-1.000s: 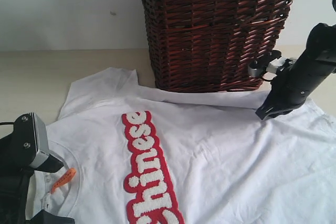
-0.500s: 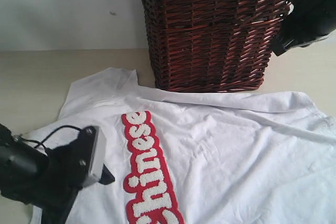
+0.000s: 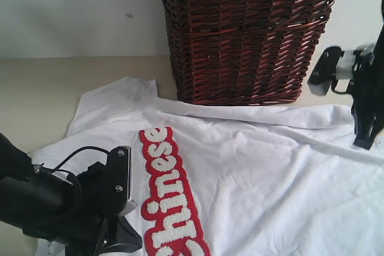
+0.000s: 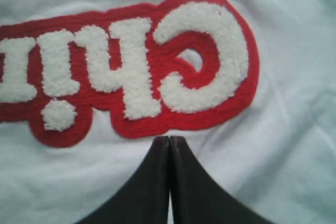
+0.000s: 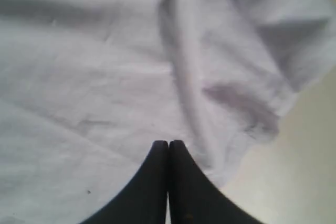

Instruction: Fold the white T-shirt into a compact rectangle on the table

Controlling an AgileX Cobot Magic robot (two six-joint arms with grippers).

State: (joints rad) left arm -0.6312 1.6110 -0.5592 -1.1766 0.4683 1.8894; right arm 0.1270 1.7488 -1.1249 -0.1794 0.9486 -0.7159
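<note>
I see the tee (image 3: 258, 172) flat on the table (image 3: 36, 88) before the basket (image 3: 240, 34), long axis along the basket's front, my right gripper (image 3: 365, 142) nearer the basket than my left gripper (image 3: 125, 241), both with fingers together, seemingly gripping nothing.

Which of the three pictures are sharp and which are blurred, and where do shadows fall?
Exterior view: evenly lit, the wicker basket and white T-shirt fairly sharp. Left wrist view: the lettering slightly soft, the dark left claw blurred at its edges. Right wrist view: softest, grey shadows lie along the shirt's folds, the right claw a dark blur.
</note>
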